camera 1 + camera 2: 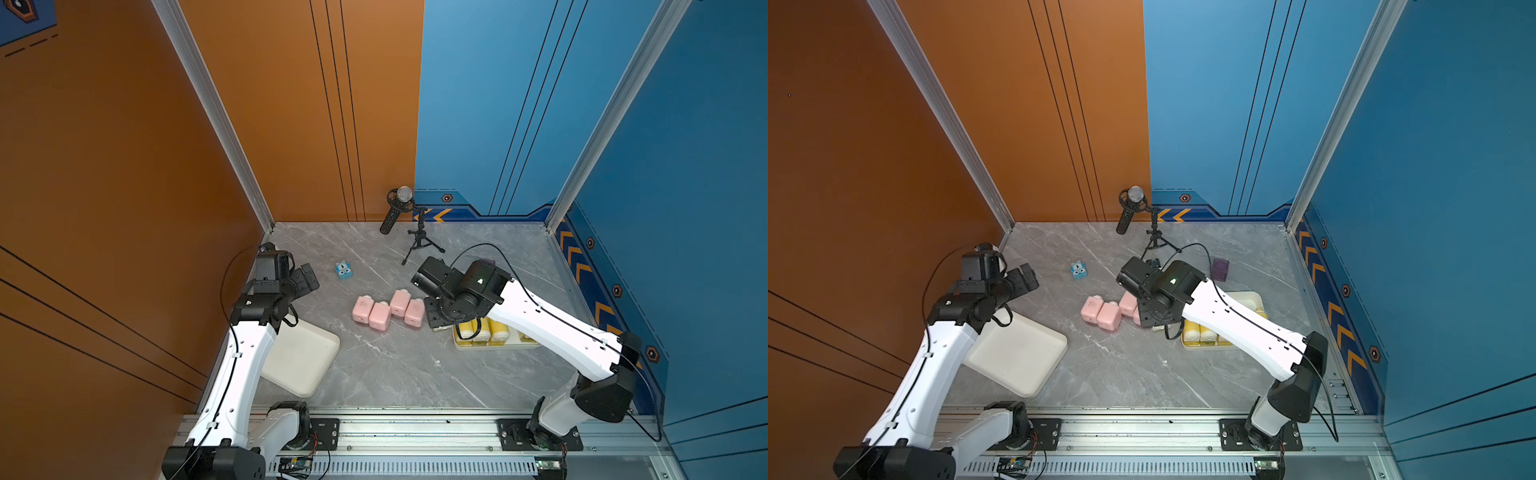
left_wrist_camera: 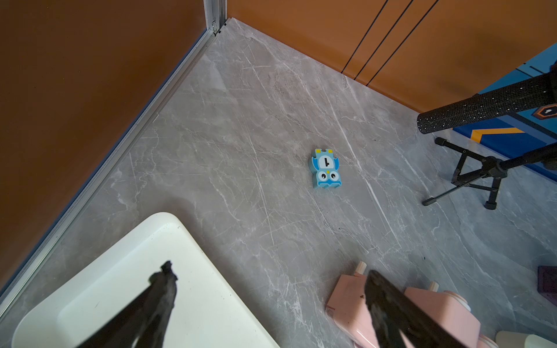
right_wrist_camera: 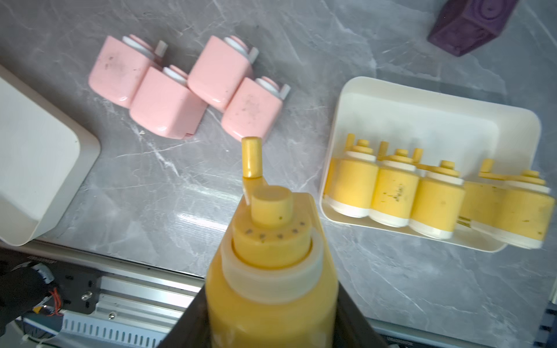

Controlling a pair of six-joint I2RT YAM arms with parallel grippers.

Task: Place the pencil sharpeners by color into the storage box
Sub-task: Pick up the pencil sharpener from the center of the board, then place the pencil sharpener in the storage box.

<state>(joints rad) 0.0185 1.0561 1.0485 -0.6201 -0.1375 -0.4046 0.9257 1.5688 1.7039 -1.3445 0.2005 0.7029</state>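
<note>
While the left gripper [image 1: 306,277] hangs spread wide near the empty cream tray [image 1: 303,361], four pink sharpeners [image 1: 379,316] lie clustered mid-table, not yet sorted. The right gripper [image 3: 271,301] grasps the last yellow sharpener [image 3: 271,256], bottle-shaped with a white collar, aloft beside the right tray [image 3: 422,99] holding four yellow ones [image 3: 391,192]. The next move, as I judge it, is to lower it into the tray's free space.

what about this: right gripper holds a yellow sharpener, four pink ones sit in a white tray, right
No: the four pink sharpeners lie on the table instead; the right wrist view shows it. The right gripper does hold a yellow sharpener.
</note>
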